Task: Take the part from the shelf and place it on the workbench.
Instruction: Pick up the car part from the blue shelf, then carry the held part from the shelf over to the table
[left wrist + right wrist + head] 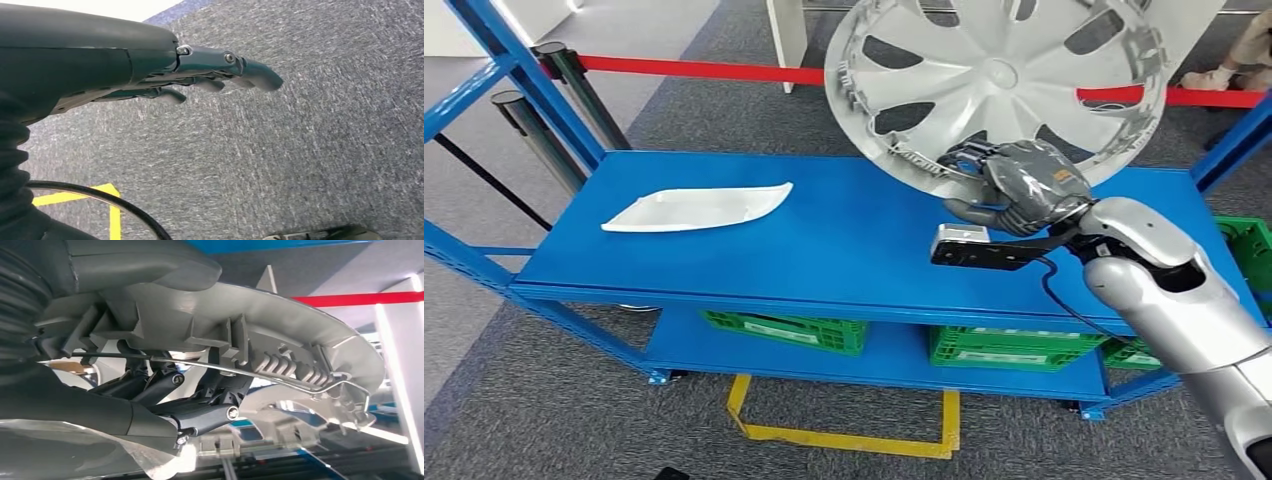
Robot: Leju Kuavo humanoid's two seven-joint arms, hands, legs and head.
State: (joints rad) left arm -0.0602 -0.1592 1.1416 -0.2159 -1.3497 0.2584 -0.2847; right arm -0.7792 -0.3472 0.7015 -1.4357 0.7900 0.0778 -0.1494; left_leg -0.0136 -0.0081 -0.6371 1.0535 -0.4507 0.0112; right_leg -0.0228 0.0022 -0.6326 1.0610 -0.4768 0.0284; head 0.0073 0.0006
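Observation:
A silver wheel cover (999, 80) hangs tilted above the right part of the blue shelf (844, 250). My right hand (1014, 185) grips its lower rim. In the right wrist view the thumb lies over the rim (280, 325) and the dark fingers (200, 405) curl behind its ribbed back and wire ring. A flat white curved part (699, 208) lies on the shelf's left half. My left hand (210, 75) hangs over grey carpet, fingers stretched out and holding nothing.
Green crates (1014, 348) sit on the lower shelf level. Blue uprights (519, 75) frame the rack on both sides. A red barrier tape (704, 70) on grey posts runs behind it. Yellow floor tape (844, 435) marks the carpet in front.

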